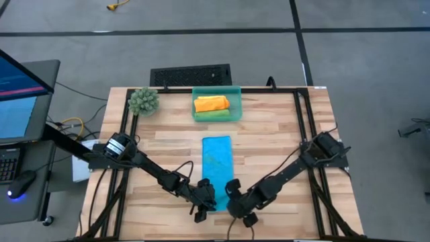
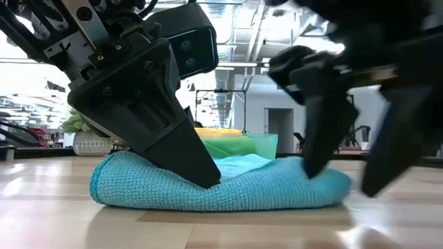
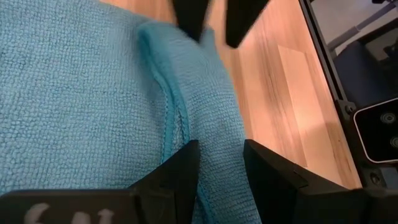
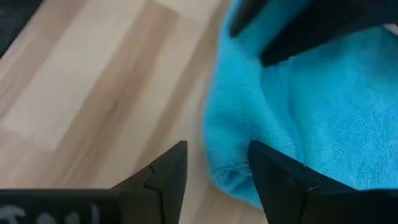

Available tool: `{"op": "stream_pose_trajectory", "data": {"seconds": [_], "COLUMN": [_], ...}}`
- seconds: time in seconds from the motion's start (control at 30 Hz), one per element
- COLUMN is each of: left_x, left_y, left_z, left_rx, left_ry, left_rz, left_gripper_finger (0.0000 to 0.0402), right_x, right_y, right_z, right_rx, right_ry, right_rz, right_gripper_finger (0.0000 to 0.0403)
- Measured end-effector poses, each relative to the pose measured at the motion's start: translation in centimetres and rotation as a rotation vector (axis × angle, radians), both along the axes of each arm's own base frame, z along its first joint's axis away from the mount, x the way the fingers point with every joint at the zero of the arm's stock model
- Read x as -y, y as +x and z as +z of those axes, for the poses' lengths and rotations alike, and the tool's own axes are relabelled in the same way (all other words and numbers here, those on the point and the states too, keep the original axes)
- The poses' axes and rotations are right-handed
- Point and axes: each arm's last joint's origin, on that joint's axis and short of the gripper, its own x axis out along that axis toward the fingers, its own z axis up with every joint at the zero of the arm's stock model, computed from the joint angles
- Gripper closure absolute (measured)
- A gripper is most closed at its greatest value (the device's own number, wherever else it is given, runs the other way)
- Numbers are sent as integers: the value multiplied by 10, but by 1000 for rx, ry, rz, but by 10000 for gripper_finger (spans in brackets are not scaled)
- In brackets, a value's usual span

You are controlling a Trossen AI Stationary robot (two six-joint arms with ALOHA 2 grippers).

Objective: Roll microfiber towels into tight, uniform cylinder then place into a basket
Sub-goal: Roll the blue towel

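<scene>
That was a lab. A wooden table (image 1: 269, 134) stood on grey floor (image 1: 376, 60), monitor (image 1: 17, 94) alongside.

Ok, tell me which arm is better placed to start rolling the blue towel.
Probably left: the left gripper already pinches the blue towel at its near end, while the right gripper is open, only at that end's corner.

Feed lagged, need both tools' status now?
Left tool: closed on the blue towel's folded edge.
Right tool: open at the towel's corner, holding nothing.

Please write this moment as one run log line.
blue towel: flat, near end folded | left gripper: shut on that fold | right gripper: open at near end | basket: orange, green rolls inside
</scene>
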Motion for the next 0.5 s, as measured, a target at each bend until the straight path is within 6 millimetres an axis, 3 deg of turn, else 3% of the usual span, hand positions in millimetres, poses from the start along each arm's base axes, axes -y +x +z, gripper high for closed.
{"op": "stream_pose_trajectory", "data": {"seconds": [0.3,0.5], "left_x": [0,-1], "left_y": [0,0], "left_z": [0,-1], "left_rx": [-6,-15], "left_ry": [-3,-10], "left_rz": [-7,-15], "left_gripper_finger": [276,276], "right_x": [14,14], "right_y": [8,7], "right_z": [-6,-7], "right_rx": [-62,-85], "right_ry": [72,117], "right_rz": [-112,-199], "right_gripper_finger": [227,285]}}
